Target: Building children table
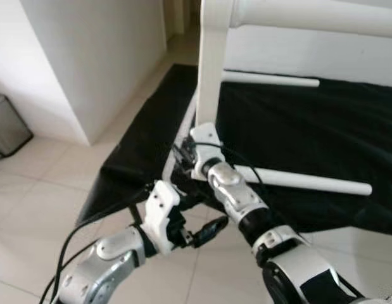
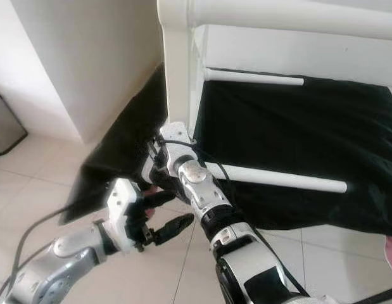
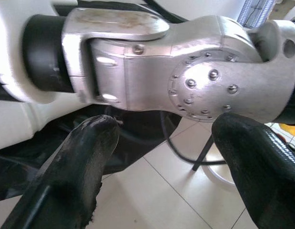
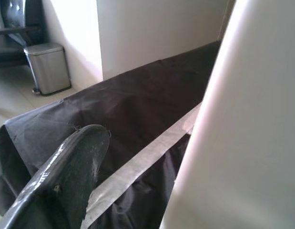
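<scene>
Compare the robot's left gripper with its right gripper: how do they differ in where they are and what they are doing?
1. The left gripper hangs over the tiled floor, touching no furniture; the right gripper is pressed up against the white table leg.
2. The left gripper's fingers are spread open and hold nothing; the right gripper's grip is hidden behind its wrist.

Shared: both have black fingers on silver arms.

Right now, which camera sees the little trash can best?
The right wrist view: the silver trash can stands whole on the floor beside the wall. Both eye views catch just part of it at the left edge, beyond the black cloth.
</scene>
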Controlling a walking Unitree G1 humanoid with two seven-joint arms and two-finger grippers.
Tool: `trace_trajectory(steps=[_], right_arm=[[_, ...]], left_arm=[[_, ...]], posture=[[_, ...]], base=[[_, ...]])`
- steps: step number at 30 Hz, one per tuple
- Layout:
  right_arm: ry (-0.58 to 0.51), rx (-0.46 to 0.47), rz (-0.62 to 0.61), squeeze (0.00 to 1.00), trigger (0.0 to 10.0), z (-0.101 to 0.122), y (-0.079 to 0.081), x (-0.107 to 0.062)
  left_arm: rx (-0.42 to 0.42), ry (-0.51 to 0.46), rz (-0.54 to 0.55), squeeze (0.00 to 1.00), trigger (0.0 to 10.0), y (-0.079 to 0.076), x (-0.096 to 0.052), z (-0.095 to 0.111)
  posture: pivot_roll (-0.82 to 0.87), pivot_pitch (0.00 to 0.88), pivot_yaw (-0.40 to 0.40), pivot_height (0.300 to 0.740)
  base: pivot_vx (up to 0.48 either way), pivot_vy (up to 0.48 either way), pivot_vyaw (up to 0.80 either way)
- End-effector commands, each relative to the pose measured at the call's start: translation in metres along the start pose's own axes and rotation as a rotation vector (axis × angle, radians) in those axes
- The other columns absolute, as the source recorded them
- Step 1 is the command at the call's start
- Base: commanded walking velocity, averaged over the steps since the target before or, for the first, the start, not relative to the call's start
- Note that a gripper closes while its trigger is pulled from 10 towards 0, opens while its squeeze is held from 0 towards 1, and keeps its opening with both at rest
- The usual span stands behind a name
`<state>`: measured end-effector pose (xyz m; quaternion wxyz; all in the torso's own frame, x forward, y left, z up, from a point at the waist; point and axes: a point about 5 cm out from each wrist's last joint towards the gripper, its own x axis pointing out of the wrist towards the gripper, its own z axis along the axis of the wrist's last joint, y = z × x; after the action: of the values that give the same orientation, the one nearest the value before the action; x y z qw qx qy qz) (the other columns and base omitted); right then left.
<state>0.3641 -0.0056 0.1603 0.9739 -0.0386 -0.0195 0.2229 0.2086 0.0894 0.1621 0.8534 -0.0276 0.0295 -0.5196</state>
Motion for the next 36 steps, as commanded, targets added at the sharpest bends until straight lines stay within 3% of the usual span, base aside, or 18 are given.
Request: trace_trajectory(steps=[1,6,14,18,26,29,32,36], right_arm=[[-0.087,0.031,-0.003,0.0,10.0,0.026,0.011,0.01],[-0.098,0.024,-0.003,0.0,10.0,0.033,0.017,0.016],[-0.164,0.072,0.032,0.0,10.0,0.013,0.014,0.001],[-0.243,0.099,-0.001,0.0,10.0,0.002,-0.007,-0.019],[-0.293,0.1,-0.006,0.0,10.0,-0.005,-0.029,-0.042],[-0.31,0.051,-0.021,0.0,10.0,-0.006,-0.043,-0.056],[-0.308,0.048,-0.034,0.0,10.0,-0.006,-0.047,-0.059],[-0.304,0.017,-0.116,0.0,10.0,-0.008,-0.062,-0.071]], left_arm=[[0.012,0.0,-0.01,0.0,10.0,-0.001,0.001,0.001],[0.012,-0.001,-0.006,0.0,10.0,-0.002,0.001,0.001],[-0.001,-0.009,0.022,0.0,10.0,-0.006,-0.001,0.0],[-0.011,-0.01,0.02,0.0,10.0,-0.007,-0.001,-0.001],[0.005,0.005,0.029,0.0,10.0,-0.001,-0.001,-0.003],[0.023,-0.001,0.062,0.0,10.0,0.009,0.001,-0.001],[0.03,0.003,0.073,0.0,10.0,0.012,0.002,-0.001],[0.069,0.025,0.174,0.0,10.0,0.026,0.008,-0.004]], posture=[[0.16,0.0,-0.027,0.74],[0.17,0.0,-0.037,0.74],[0.17,0.0,-0.044,0.74],[0.16,0.002,-0.037,0.74],[0.13,0.005,-0.023,0.74],[0.12,0.001,-0.018,0.74],[0.11,0.0,-0.017,0.74],[0.11,0.0,-0.018,0.74]], base=[[0.0,0.0,0.0],[0.0,0.0,0.0],[0.0,0.0,0.0],[0.0,0.0,0.0],[0.0,0.0,0.0],[0.0,0.0,0.0],[0.0,0.0,0.0],[0.0,0.0,0.0]])
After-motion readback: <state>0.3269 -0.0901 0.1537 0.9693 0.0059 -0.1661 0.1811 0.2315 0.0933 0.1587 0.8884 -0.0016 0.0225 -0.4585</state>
